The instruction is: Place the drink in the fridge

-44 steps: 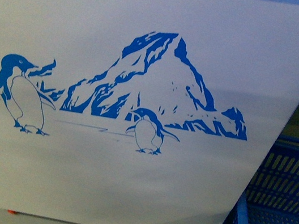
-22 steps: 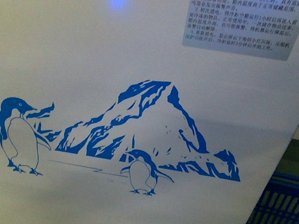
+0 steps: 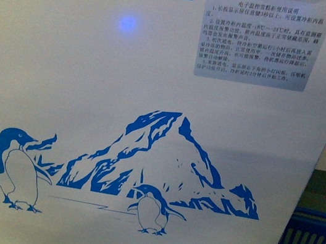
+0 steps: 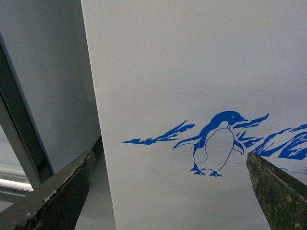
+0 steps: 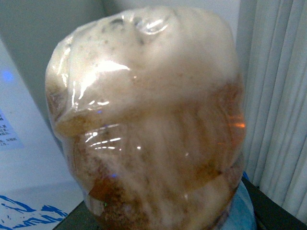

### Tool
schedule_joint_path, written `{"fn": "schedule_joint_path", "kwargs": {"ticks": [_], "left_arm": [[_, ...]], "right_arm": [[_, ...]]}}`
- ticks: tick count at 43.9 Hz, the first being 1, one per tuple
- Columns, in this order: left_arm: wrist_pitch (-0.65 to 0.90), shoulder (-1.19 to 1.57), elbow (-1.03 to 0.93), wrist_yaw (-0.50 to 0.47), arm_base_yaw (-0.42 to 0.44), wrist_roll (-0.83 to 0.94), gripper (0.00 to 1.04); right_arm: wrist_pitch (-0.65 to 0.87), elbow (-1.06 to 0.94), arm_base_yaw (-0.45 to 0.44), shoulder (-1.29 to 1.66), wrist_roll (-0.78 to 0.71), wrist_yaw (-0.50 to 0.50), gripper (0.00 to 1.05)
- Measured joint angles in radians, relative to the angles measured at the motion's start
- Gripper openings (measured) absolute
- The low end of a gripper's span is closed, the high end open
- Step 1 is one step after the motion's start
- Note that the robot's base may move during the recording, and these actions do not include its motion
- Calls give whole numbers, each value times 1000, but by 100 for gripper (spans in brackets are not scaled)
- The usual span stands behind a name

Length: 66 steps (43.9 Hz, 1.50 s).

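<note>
Before white fridge (image 3: 47,65) with penguin decal (image 3: 162,166): left fingers (image 4: 57,191) spread wide, empty; right fingers (image 5: 271,211) clasp foamy brown drink (image 5: 148,120).

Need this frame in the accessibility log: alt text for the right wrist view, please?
A clear plastic drink bottle of foamy brown liquid fills almost the whole frame, seen very close. Behind it on one side is the white fridge with a bit of blue decal; on the other, pale vertical folds like a curtain.

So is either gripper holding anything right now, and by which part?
The right gripper seems to hold the drink near its label, contact out of frame; the left gripper is empty.
</note>
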Motion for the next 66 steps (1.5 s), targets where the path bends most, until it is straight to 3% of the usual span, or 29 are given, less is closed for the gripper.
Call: {"fn": "schedule_joint_path", "kwargs": {"ticks": [66], "left_arm": [[0,0,0,0,0,0,97]], "right_arm": [[1,-8,0,-3,0,1,45]]}}
